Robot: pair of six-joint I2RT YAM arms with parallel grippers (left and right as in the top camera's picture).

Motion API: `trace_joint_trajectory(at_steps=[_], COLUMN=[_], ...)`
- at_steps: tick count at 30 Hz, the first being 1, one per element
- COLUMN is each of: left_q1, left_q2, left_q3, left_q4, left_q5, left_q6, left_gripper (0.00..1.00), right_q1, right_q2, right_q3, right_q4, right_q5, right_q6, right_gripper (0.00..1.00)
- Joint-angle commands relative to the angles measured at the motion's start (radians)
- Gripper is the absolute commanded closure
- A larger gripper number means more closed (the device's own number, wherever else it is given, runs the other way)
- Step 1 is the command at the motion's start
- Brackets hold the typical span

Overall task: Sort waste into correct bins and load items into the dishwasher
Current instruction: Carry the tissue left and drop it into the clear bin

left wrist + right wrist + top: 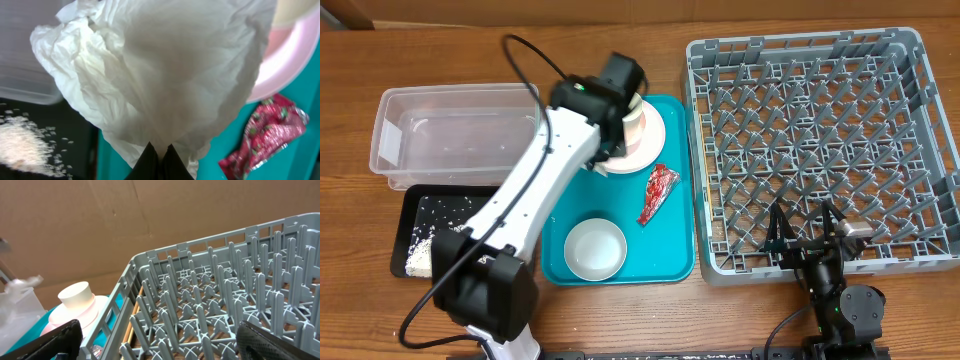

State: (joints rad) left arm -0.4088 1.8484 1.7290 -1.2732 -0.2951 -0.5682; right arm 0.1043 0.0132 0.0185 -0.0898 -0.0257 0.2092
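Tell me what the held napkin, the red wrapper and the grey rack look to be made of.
The napkin looks like thin white paper, matte, by its soft crumpled folds. The wrapper is probably plastic film, glossy, by its sharp crinkles and glints. The rack looks like moulded grey plastic, dull, by its uniform pegs and lattice walls.

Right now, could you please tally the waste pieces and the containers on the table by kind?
Waste: 3 (napkin, red wrapper, rice)
Bins: 2 (clear tub, black tray)
Teal tray: 1
Dish rack: 1
Total: 7
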Motion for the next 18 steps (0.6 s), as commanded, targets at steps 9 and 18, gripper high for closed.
trace_joint_trajectory(at_steps=[9, 18], left_q1=[0.266, 0.420], left_q2=[-0.056, -0.053], left_q3=[0.037, -0.090], left_q4=[-0.026, 0.082], left_q5=[-0.104, -0.097], left_q6=[0.015, 0.016], left_gripper=[0.96, 0.96], right_q1=[-0.005, -0.005], right_q2=[-0.008, -0.008], right_q3=[-0.011, -0.011], right_q4=[0.007, 0.007], right_q5=[0.005, 0.005], right_q6=[0.001, 0.001], right_gripper=[0.00, 0.00])
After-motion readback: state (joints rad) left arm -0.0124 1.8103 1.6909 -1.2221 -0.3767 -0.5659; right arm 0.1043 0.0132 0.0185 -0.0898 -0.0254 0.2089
